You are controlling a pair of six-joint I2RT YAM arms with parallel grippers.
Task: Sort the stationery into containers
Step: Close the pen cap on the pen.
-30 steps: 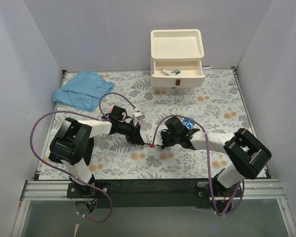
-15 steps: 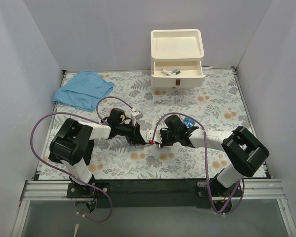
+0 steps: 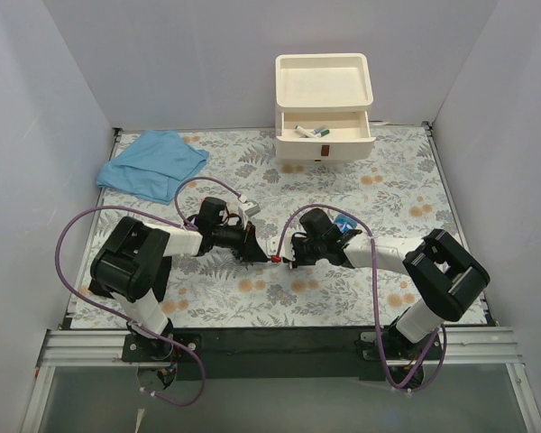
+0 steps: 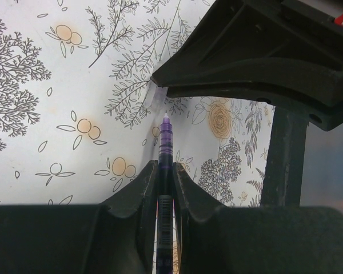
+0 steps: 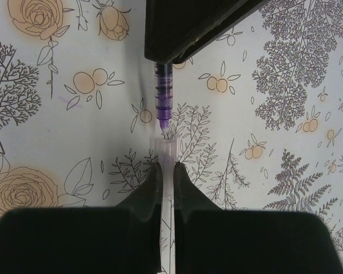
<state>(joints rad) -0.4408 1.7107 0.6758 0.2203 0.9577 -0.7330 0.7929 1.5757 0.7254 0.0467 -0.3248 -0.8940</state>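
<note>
Closing in on the join: the left gripper [image 4: 164, 174] is pinched tight on a slim purple plastic pen [image 4: 165, 140], with the barrel clamped between its jaws and the bare tip sticking out just ahead of them. Straight across, the right gripper [image 5: 167, 171] is nipped narrow on a small clear plastic cap [image 5: 166, 149]. The cap's open mouth pokes out beyond those jaws and meets the pen's tip. I cannot tell whether the tip is at the mouth or already inside. My read is that the pen is being capped before it gets put away.

On handling, both pieces look light, stiff and smooth, so they could twist or slide in the pads if the push runs off-axis. The cap looks thin-walled, and a hard squeeze may deform it. Mid-barrel is the sound hold on the pen, kept in line with the cap.

Below both pairs of jaws lies the white floral-printed table cover [image 3: 361, 189], flat and even. Well beyond the jaws stands the cream-white plastic drawer unit [image 3: 323, 149]. Its upper drawer [image 3: 368, 135] is pulled open with small capped pens [image 3: 311, 132] inside. A light-blue cloth [image 3: 153, 162] lies far out past the left jaws. Plain white walls [image 3: 207, 63] box the table in.
</note>
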